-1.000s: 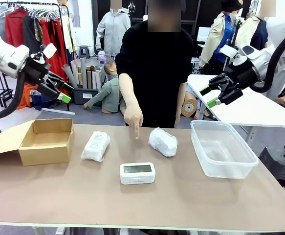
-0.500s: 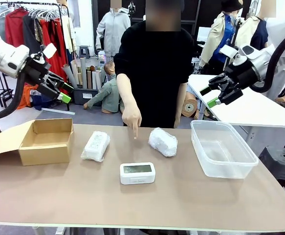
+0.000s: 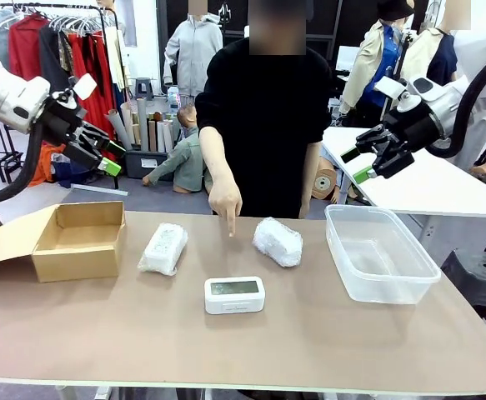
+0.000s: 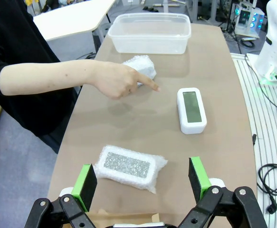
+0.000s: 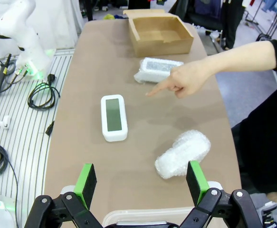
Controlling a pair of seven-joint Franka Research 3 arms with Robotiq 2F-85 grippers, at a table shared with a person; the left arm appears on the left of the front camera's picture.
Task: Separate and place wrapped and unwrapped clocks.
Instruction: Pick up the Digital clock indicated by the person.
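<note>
High at the far left, over the table (image 3: 126, 333): left gripper (image 3: 112, 158), jaws spread wide, holding nothing. Below, on the table's left edge, open cardboard box (image 3: 76, 242). Just right of the box and apart from it, flat wrapped bundle (image 3: 164, 248). Further right, person's hand (image 3: 225, 200), index finger pointing down at the tabletop between the two bundles. Nearer, in the middle, unwrapped clock (image 3: 234, 295), screen up, touching nothing else. Right of the finger, rounder wrapped bundle (image 3: 278, 241). Then clear plastic tub (image 3: 382, 254) at the right. High at the far right: right gripper (image 3: 355, 165), jaws likewise wide, gripping nothing.
</note>
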